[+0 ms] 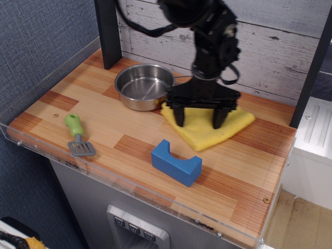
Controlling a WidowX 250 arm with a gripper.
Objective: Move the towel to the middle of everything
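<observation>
The yellow towel point(206, 134) lies flat on the wooden table, its left corner next to the steel pan point(144, 86), above the blue notched block point(176, 163). My gripper point(198, 123) stands over the towel's middle with its two fingers spread wide and both fingertips point(179, 120) down on the cloth. No cloth shows pinched between them. The spatula point(78, 136) with the green handle lies at the front left.
A black post point(108, 31) stands at the back left beside the pan. A clear acrylic rim point(129, 181) runs along the table's front and left edges. A white plank wall is behind, and a white unit point(316, 150) stands at the right.
</observation>
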